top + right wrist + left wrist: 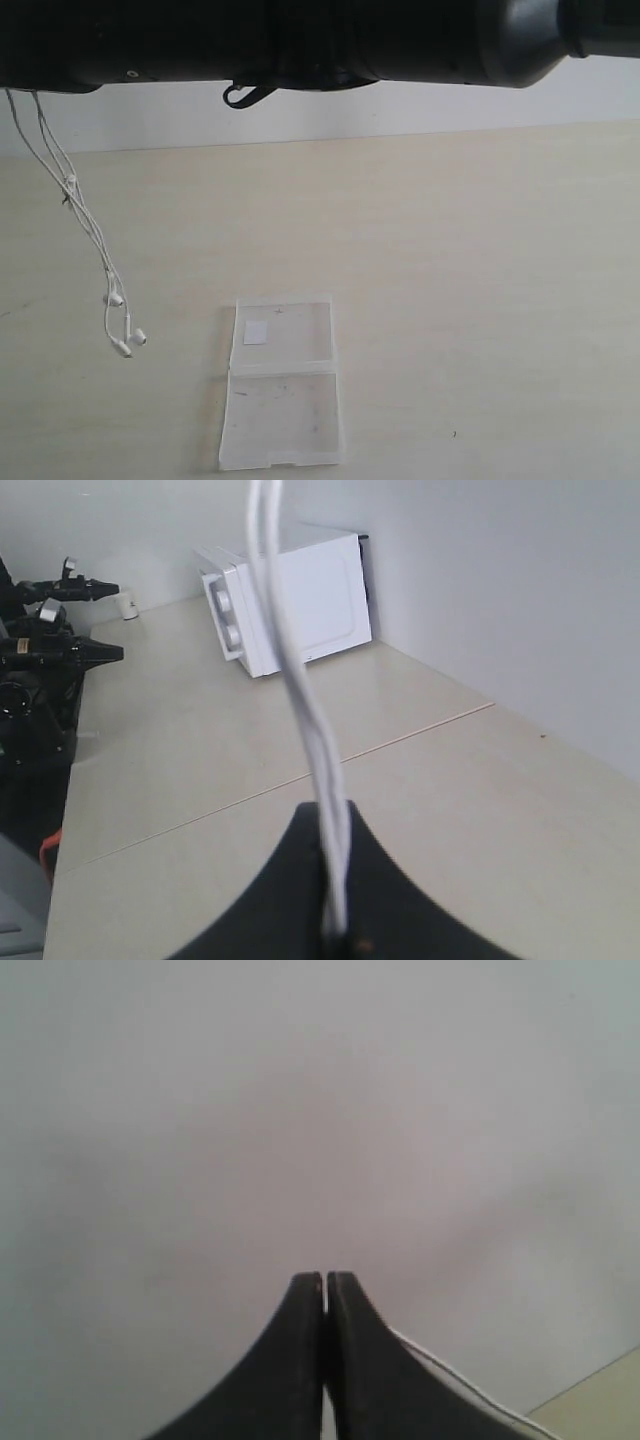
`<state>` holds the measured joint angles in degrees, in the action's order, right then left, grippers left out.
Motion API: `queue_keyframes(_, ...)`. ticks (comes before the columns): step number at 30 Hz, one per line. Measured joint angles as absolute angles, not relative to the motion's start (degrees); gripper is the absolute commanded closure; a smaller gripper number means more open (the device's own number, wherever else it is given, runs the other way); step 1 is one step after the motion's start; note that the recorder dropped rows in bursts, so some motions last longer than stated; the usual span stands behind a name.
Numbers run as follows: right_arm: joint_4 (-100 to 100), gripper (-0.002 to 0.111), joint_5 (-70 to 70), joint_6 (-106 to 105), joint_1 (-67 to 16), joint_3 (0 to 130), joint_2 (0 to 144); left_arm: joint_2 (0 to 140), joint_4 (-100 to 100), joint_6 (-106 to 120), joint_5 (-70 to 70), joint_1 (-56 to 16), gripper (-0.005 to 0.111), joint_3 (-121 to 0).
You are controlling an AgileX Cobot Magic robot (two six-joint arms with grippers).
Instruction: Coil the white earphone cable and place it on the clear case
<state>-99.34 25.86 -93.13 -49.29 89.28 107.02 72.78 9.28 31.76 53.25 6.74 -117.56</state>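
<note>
The white earphone cable hangs in two strands from the dark arm at the top left, and its earbuds dangle just above the table, left of the clear case. The clear case lies open and flat near the front edge, with a white sticker on its far half. My right gripper is shut on a doubled length of cable that runs straight out from its fingers. My left gripper is shut, a white sliver shows between its fingers, and the thin wire trails past one finger.
One arm forms a blurred black band across the top of the exterior view. A white microwave stands by the wall, and black equipment sits along the table's edge. The pale table stretches right of the case.
</note>
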Motion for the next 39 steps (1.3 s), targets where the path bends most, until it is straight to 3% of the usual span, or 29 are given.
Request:
queue_keyframes(16, -87.21, 0.108, 22.75, -83.13, -49.29, 89.28, 101.67, 72.36, -10.25, 24.37, 60.29, 6.74, 0.107, -117.56)
queue_keyframes(39, -79.39, 0.108, 20.84, -75.26, -49.29, 89.28, 97.74, 72.07, -13.96, 21.17, 70.04, 6.74, 0.107, -117.56)
